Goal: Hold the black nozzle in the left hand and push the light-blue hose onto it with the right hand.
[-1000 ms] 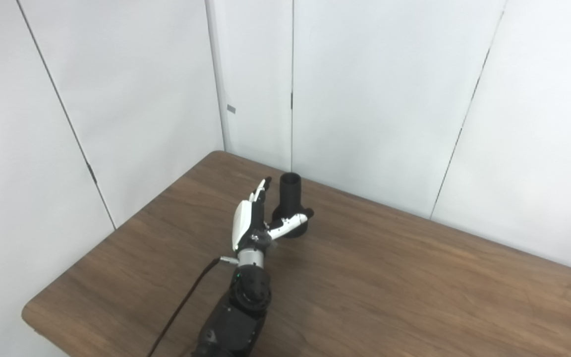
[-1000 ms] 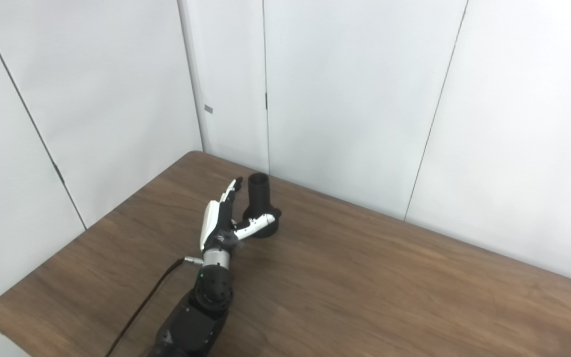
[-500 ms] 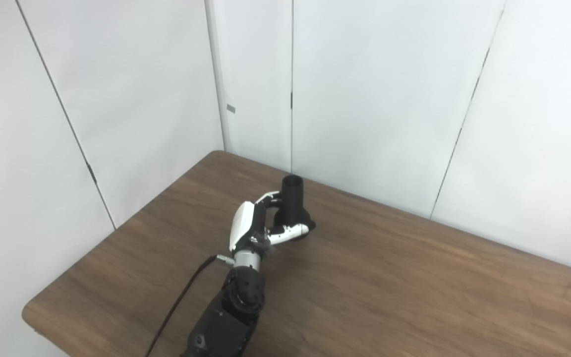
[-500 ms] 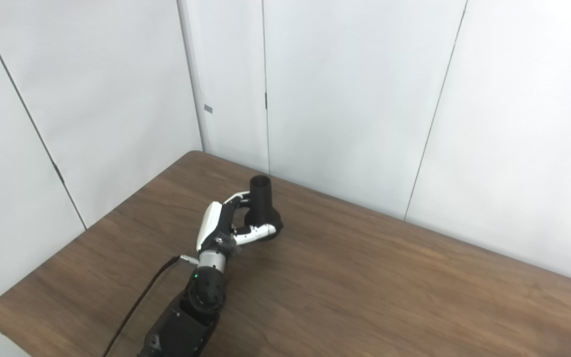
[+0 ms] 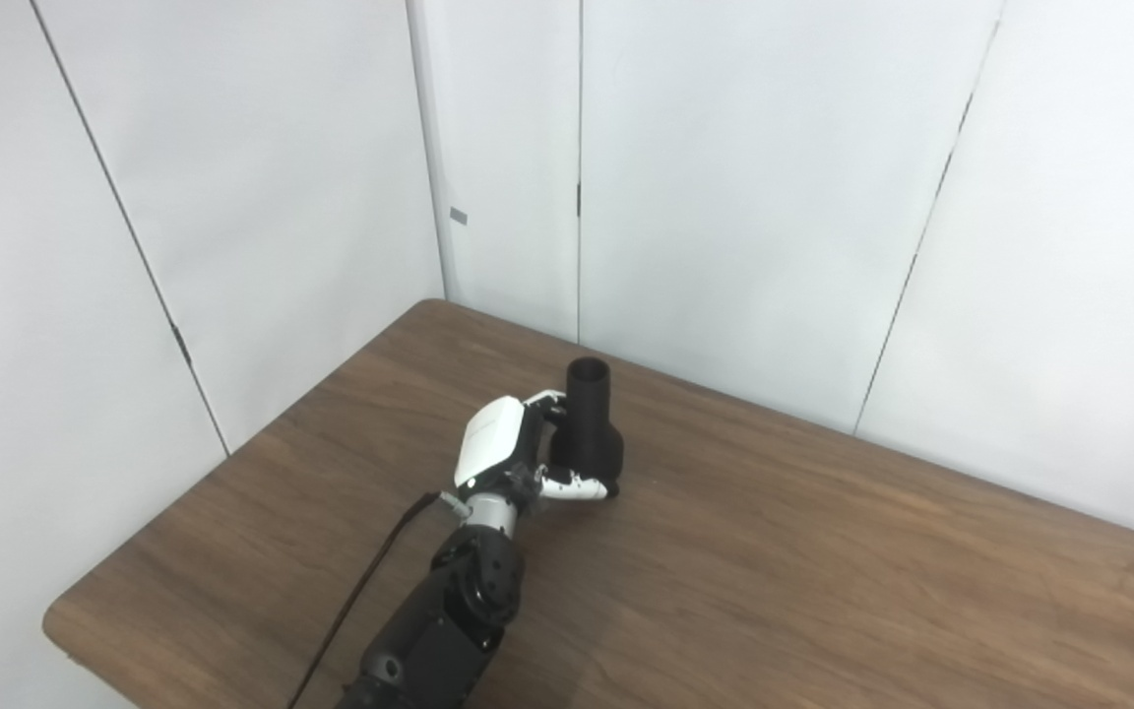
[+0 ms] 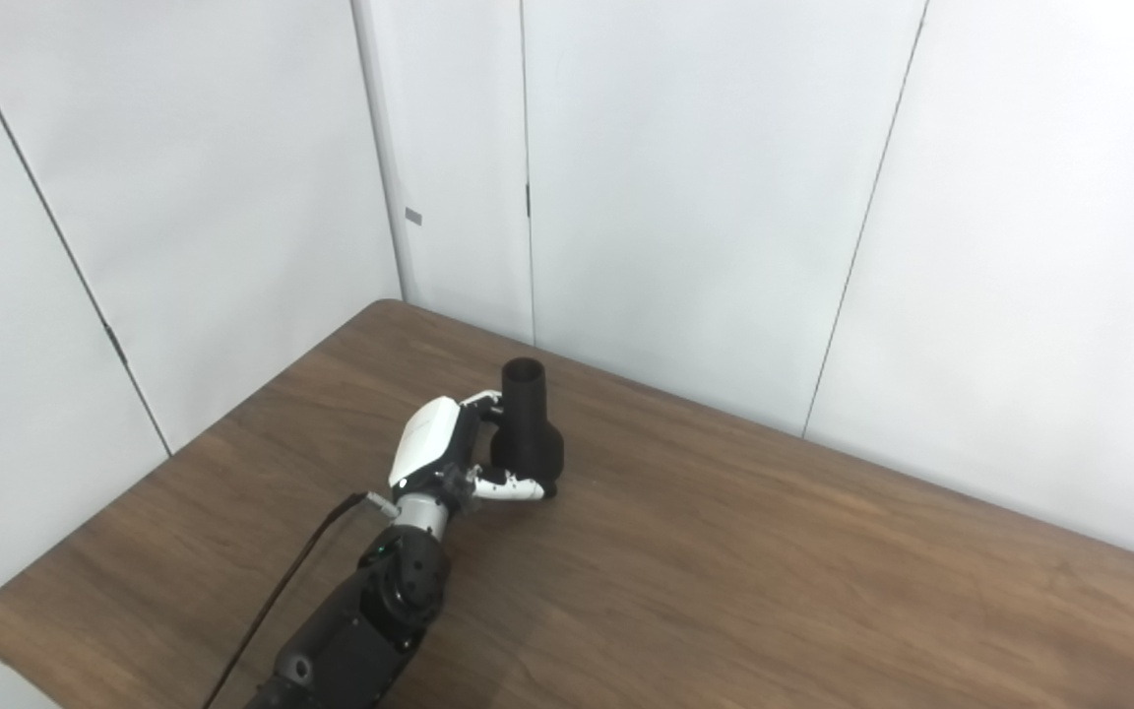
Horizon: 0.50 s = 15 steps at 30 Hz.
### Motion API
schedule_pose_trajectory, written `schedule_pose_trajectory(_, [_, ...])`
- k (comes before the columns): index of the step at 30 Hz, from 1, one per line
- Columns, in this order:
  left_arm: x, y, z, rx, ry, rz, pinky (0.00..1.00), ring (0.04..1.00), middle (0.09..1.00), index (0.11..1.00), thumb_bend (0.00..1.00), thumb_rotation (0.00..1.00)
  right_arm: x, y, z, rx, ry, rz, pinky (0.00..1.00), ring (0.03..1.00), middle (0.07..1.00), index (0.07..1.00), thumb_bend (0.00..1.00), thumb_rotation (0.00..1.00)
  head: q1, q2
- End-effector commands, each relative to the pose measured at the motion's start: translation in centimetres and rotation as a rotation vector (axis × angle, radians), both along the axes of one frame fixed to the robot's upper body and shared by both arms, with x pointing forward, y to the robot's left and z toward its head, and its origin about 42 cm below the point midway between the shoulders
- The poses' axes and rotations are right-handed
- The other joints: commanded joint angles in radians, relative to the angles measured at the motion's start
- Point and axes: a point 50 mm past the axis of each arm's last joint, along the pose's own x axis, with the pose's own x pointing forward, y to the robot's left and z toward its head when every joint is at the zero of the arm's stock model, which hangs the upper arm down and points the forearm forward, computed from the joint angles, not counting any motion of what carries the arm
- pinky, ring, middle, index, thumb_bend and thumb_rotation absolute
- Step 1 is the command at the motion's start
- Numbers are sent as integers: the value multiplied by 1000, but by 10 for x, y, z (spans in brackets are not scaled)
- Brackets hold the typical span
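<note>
The black nozzle (image 5: 588, 425) stands upright near the back left of the brown table (image 5: 823, 581), narrow open end up, wide base down. My left hand (image 5: 513, 453) is wrapped around its lower part, fingers behind it and thumb across the front of the base. It also shows in the right eye view (image 6: 526, 425), with my left hand (image 6: 449, 455) on it. The base looks at or just above the tabletop; I cannot tell which. No light-blue hose and no right hand are in view.
White wall panels (image 5: 724, 197) close in behind and to the left of the table. A black cable (image 5: 350, 601) runs along my left forearm. The table's left front corner (image 5: 65, 620) is near the arm.
My left hand went from open beside the nozzle to closed around it. The nozzle has shifted slightly right and toward me with the hand.
</note>
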Motion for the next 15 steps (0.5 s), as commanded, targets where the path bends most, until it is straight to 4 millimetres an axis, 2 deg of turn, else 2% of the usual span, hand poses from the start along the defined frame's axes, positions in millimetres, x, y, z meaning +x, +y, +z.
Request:
schedule_pose_trajectory(1, [-5, 5, -12, 27, 78, 14, 0, 815, 704, 733, 995, 53, -7, 6, -8, 11, 21, -4, 424, 562, 592, 549, 412, 627, -5, 2])
schedule_pose_trajectory(6, [-8, 9, -23, 34, 71, 17, 0, 782, 661, 697, 975, 3, -9, 11, -7, 26, 13, 1, 427, 569, 596, 551, 453, 631, -39, 13])
schedule_pose_trajectory(9, [-12, 11, -28, 21, 18, 24, 0, 731, 593, 633, 951, 0, -10, 13, -6, 33, 19, -4, 432, 577, 601, 555, 494, 635, -55, 16])
schedule_pose_trajectory(10, [-13, 12, -29, 18, 2, 26, 0, 705, 528, 589, 716, 0, -10, 13, -6, 33, 21, -6, 440, 583, 605, 556, 500, 636, -57, 16])
schedule_pose_trajectory(11, [-14, 13, -31, 18, -19, 30, 0, 696, 506, 573, 637, 0, -11, 13, -7, 34, 22, -5, 442, 585, 606, 557, 503, 637, -65, 18])
schedule_pose_trajectory(13, [-15, 16, -34, 27, -47, 33, 0, 653, 456, 543, 549, 0, -11, 13, -7, 31, 23, -1, 445, 589, 610, 561, 518, 639, -67, 19])
schedule_pose_trajectory(15, [-16, 16, -36, 30, -63, 32, 0, 631, 463, 507, 528, 0, -11, 14, -7, 18, 24, -3, 443, 589, 609, 561, 531, 647, -76, 21])
